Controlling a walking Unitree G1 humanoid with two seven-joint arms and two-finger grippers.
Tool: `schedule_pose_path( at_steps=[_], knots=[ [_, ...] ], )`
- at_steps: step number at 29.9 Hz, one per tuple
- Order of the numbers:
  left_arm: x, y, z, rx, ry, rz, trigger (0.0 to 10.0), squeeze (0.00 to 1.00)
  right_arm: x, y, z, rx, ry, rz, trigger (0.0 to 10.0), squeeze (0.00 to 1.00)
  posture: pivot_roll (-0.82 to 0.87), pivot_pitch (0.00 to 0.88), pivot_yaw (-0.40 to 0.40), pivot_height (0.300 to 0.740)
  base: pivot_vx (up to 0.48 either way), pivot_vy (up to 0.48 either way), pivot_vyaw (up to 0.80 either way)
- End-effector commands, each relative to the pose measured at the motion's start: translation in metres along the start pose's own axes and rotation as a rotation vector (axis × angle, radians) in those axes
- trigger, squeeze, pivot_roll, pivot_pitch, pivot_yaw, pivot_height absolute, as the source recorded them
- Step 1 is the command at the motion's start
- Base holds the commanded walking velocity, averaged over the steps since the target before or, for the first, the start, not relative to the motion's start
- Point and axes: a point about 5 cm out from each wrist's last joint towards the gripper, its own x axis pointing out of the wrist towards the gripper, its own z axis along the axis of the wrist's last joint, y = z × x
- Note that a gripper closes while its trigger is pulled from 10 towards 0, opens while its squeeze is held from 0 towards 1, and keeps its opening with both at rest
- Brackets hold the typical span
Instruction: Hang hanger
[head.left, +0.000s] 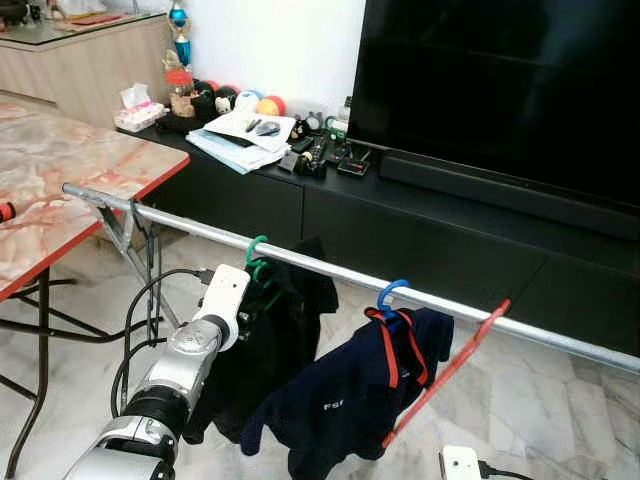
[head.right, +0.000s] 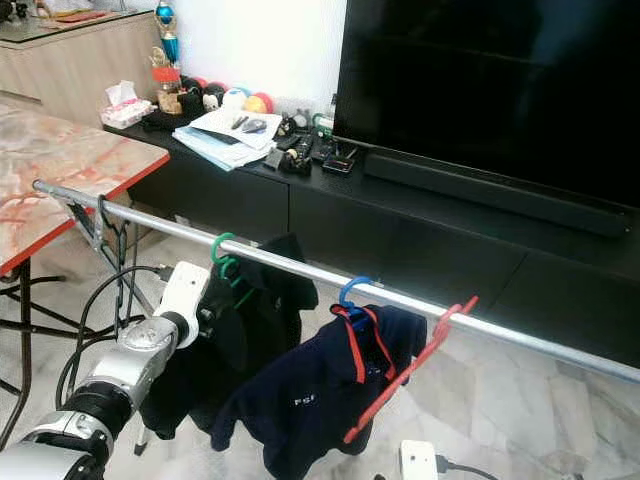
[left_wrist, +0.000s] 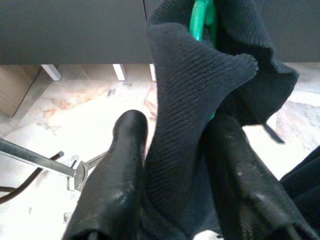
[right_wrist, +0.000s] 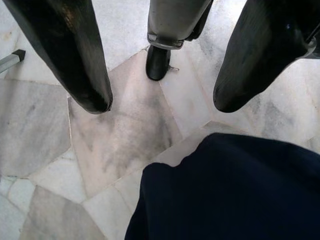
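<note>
A metal rail (head.left: 200, 228) runs across in front of me. A green hanger (head.left: 257, 250) hooks over it and carries a black garment (head.left: 295, 320). My left gripper (left_wrist: 175, 135) reaches up to that garment and is open around a fold of the black cloth, with the green hanger (left_wrist: 201, 20) just beyond its fingers. Further right, a blue hanger (head.left: 392, 293) holds a navy shirt (head.left: 340, 400) on the rail. A bare red hanger (head.left: 450, 365) leans from the rail beside it. My right gripper (right_wrist: 160, 105) is open, low over the floor, beside the navy shirt (right_wrist: 235, 190).
A marble-topped folding table (head.left: 60, 170) stands at the left, close to the rail's end. Behind the rail, a black TV cabinet (head.left: 420, 230) carries a large television (head.left: 500, 90), papers and small items. Cables (head.left: 140, 320) hang near my left arm. The floor is pale marble tile (right_wrist: 125, 150).
</note>
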Motion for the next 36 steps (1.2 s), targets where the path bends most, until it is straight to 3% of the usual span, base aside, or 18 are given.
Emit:
schedule_pose_path(
  at_steps=[1, 16, 17, 19, 20, 27, 36],
  knots=[
    [0.002, -0.002, 0.003, -0.010, -0.009, -0.024, 0.0, 0.00, 0.000, -0.001, -0.002, 0.005, 0.009, -0.004, 10.0, 0.00, 0.19, 0.004, -0.070, 0.740, 0.000, 0.000, 0.00],
    [0.001, -0.017, -0.005, 0.002, 0.015, -0.132, 0.0, 0.00, 0.000, -0.002, -0.001, 0.003, 0.011, -0.003, 10.0, 0.00, 0.18, 0.002, -0.074, 0.740, 0.000, 0.000, 0.00],
    [0.001, -0.017, -0.005, 0.009, 0.022, -0.124, 4.2, 0.00, 0.000, -0.002, -0.001, 0.002, 0.011, -0.003, 10.0, 0.00, 0.18, 0.001, -0.074, 0.740, 0.000, 0.000, 0.00],
    [0.001, -0.016, -0.006, 0.014, 0.027, -0.118, 4.2, 0.00, 0.000, -0.002, -0.001, 0.002, 0.011, -0.003, 10.0, 0.00, 0.18, 0.001, -0.074, 0.740, 0.000, 0.000, 0.00],
    [0.002, -0.015, -0.008, 0.019, 0.044, -0.101, 10.0, 0.00, 0.000, -0.002, -0.001, 0.002, 0.011, -0.003, 10.0, 0.00, 0.18, 0.000, -0.073, 0.740, 0.000, 0.000, 0.00],
    [0.002, -0.014, -0.009, 0.024, 0.058, -0.078, 10.0, 0.00, 0.000, -0.002, -0.001, 0.005, 0.010, -0.002, 10.0, 0.00, 0.18, 0.000, -0.072, 0.740, 0.000, 0.000, 0.00],
    [-0.001, -0.015, -0.006, -0.014, -0.034, -0.044, 10.0, 0.00, 0.000, -0.001, -0.001, 0.017, 0.005, -0.004, 10.0, 0.00, 0.19, 0.002, -0.068, 0.740, 0.000, 0.000, 0.00]
  ],
)
